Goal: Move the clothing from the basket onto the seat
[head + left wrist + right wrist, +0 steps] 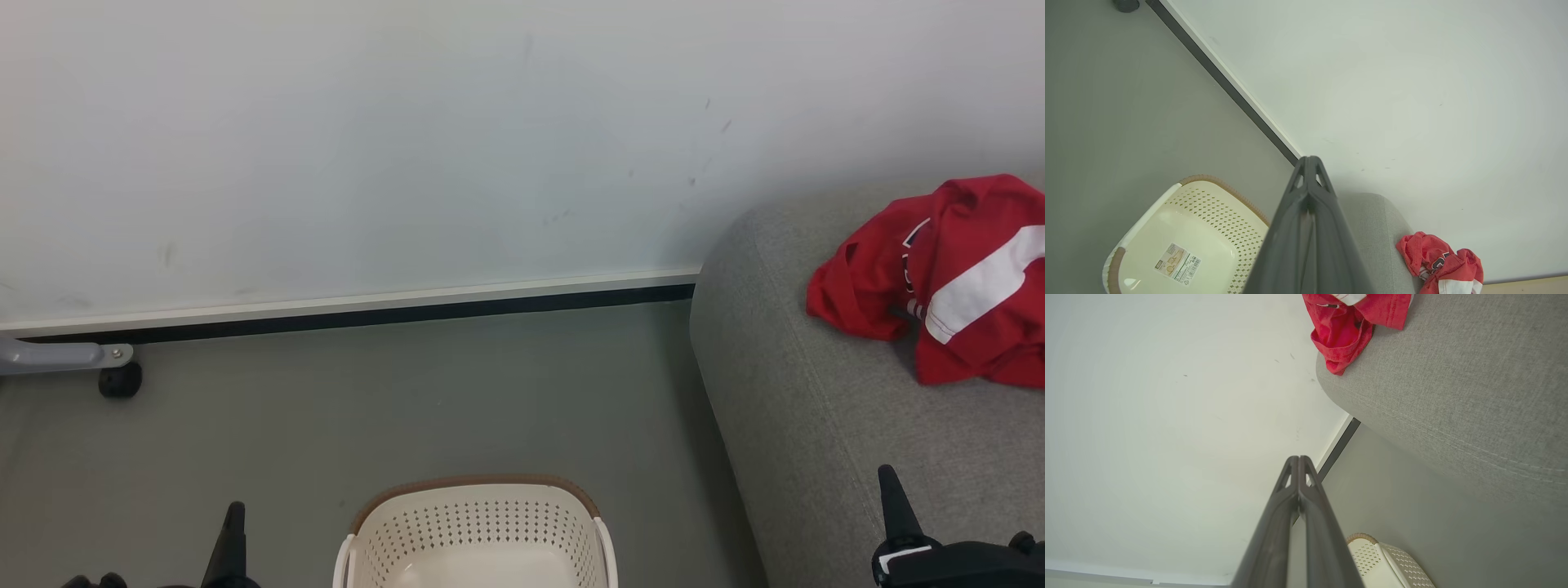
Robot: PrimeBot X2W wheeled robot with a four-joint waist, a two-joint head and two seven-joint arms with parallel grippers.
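Clothing (947,278) lies heaped on the seat (816,441), near the corner by the wall. Basket (478,523) on the floor beside it shows a bare bottom, so the transfer looks complete. Left gripper (1309,163) and right gripper (1298,459): jaws pressed together, nothing held, probably parked.

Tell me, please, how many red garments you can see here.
1, it seems: a white-striped, lettered jersey, heaped on the seat. Folds could hide more.

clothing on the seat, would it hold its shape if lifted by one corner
Probably not: the clothing lies crumpled in soft folds on the seat, so it would likely droop and hang. It looks thin, so probably light.
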